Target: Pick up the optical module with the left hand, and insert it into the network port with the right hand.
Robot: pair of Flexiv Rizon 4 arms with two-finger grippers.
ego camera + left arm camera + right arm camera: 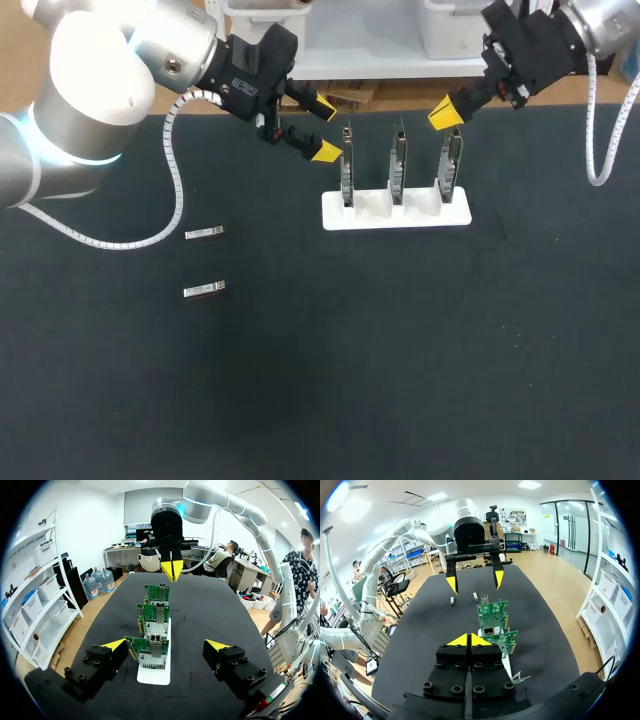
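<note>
Both hover beside the white stand [360, 215]: left gripper [325, 128] spread, right gripper [445, 115] pressed together.

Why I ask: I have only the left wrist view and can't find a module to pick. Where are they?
Observer: The head view shows a far module and a near module lying on the table, on your left arm's side of the stand.
Operator: Is the left gripper over either one?
Observer: No. The left gripper is open by the stand's leftmost board, well apart from both modules.
</note>
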